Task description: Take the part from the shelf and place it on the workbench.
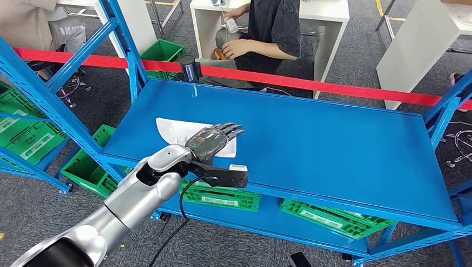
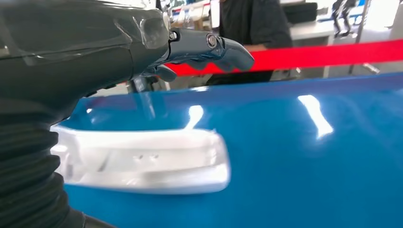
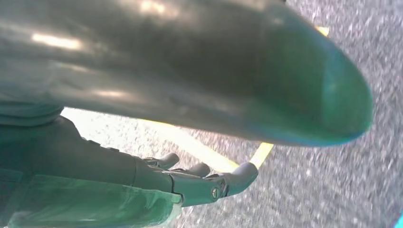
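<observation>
Head view: left hand (image 1: pixel 214 139) hovers over white part (image 1: pixel 170 130) on blue shelf (image 1: pixel 334 144), fingers (image 1: pixel 231 130) apart, part not yet grasped.

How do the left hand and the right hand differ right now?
The left hand reaches out over the blue shelf, above the white part; the right hand hangs over grey floor with yellow lines. The left hand's fingers are stretched forward, while the right hand's fingers look loosely bent. Both have dark fingers, and neither holds anything.
</observation>
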`<action>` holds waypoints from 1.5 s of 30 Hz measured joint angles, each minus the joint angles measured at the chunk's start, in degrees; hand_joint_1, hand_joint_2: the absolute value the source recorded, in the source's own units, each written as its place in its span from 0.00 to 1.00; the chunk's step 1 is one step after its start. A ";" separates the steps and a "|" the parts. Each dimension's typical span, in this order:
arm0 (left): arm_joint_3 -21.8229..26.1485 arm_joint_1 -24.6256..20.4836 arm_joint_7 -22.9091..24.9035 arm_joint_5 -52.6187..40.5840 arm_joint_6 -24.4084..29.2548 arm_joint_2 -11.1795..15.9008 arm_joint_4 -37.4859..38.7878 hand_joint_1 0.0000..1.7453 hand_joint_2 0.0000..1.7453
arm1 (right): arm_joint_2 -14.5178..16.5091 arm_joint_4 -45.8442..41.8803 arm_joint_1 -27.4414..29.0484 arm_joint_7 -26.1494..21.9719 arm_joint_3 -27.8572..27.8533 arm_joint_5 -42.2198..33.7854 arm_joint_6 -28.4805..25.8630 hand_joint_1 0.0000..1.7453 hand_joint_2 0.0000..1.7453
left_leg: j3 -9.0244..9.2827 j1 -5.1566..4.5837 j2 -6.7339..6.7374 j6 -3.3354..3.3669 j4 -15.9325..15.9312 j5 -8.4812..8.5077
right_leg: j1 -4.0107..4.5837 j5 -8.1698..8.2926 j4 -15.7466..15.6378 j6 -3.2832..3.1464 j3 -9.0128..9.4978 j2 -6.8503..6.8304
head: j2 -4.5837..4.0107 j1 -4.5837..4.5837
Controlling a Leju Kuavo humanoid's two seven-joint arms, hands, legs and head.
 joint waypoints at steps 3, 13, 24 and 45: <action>0.30 -0.53 0.15 0.00 -0.18 -1.00 1.50 0.00 1.00 | 0.16 0.00 -0.11 0.07 0.01 0.21 -0.05 0.00 0.00 | 0.96 0.38 0.14 0.38 -1.77 1.06 | 0.06 -0.76 1.41 0.34 -0.91 -0.17 | 0.00 0.05; 0.41 -2.45 0.79 0.14 -0.43 -4.18 9.27 0.00 1.00 | -0.26 0.05 -1.17 1.14 -0.02 0.82 -0.19 0.00 0.00 | 0.29 0.13 -0.05 -0.60 -0.43 0.55 | -0.52 -0.33 1.79 2.07 -1.31 -0.49 | 0.00 0.14; 1.03 -3.62 1.00 0.46 -0.42 -4.77 13.96 0.00 1.00 | -0.31 0.10 -1.62 1.28 -0.07 1.26 -0.13 0.00 0.00 | -8.33 0.95 -0.04 -2.52 16.37 -6.21 | -0.46 0.04 0.76 -0.45 -0.86 -0.12 | 0.00 -0.19; 1.37 -4.73 1.09 0.53 -0.41 -5.83 16.52 0.00 1.00 | -0.18 0.38 -1.91 1.31 -0.08 1.37 -0.13 0.00 0.00 | -0.15 -0.14 -0.06 -0.57 -0.18 0.76 | -0.02 -0.53 0.44 1.11 0.02 -0.51 | 0.00 0.09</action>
